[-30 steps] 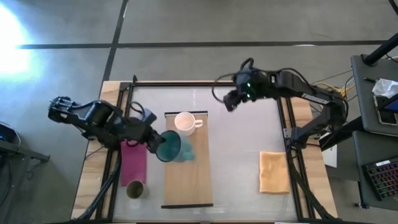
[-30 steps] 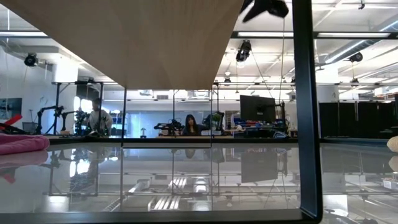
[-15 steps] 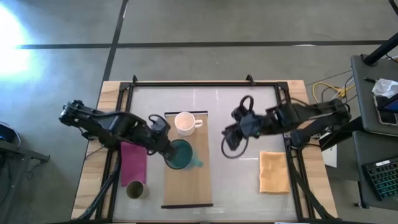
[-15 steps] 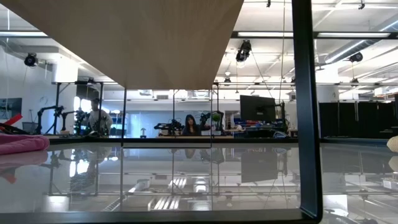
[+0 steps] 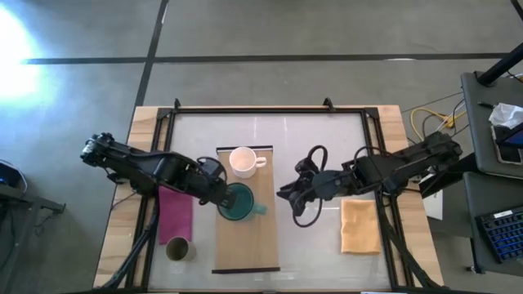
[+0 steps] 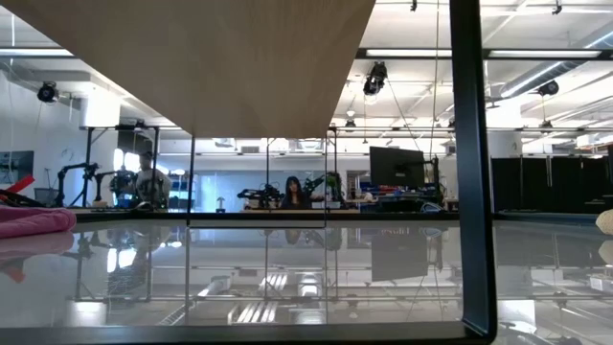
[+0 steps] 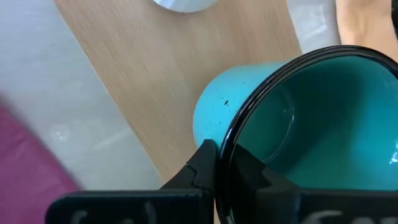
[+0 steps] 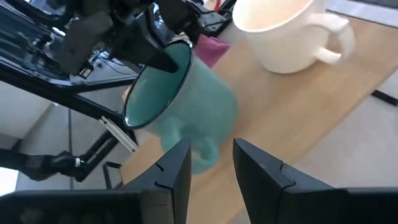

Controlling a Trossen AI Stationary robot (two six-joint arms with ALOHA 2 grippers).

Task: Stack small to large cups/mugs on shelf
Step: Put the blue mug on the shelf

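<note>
The teal mug (image 5: 238,202) is over the middle of the light-wood shelf (image 5: 245,245), tilted, in my left gripper (image 5: 222,196), which is shut on it. Its handle (image 8: 202,152) points toward my right gripper (image 5: 286,194). That gripper is open and just right of the shelf, a short way from the mug and touching nothing. The white mug (image 5: 244,161) stands upright on the shelf's far end. The small olive-brown cup (image 5: 177,248) stands on the table left of the shelf. Neither gripper shows in the low view. My left gripper holds the teal mug by its dark rim (image 7: 233,134), on the side toward the table's left. One finger (image 7: 202,165) is outside the wall and one (image 7: 252,174) inside. The fingers come slanting down from the left. The mug is tilted; whether its base touches the shelf I cannot tell.
A pink cloth (image 5: 174,214) lies left of the shelf, just beyond the olive cup. A tan cloth (image 5: 359,226) lies on the table's right side. A black frame (image 5: 270,109) borders the glass tabletop. People are in the room beyond the table.
My left gripper has carried the teal mug a little right and toward the near edge, farther over the shelf, and the mug now shows its mouth from above. My right arm has swung from the far edge toward the near side and left, down to beside the mug.
</note>
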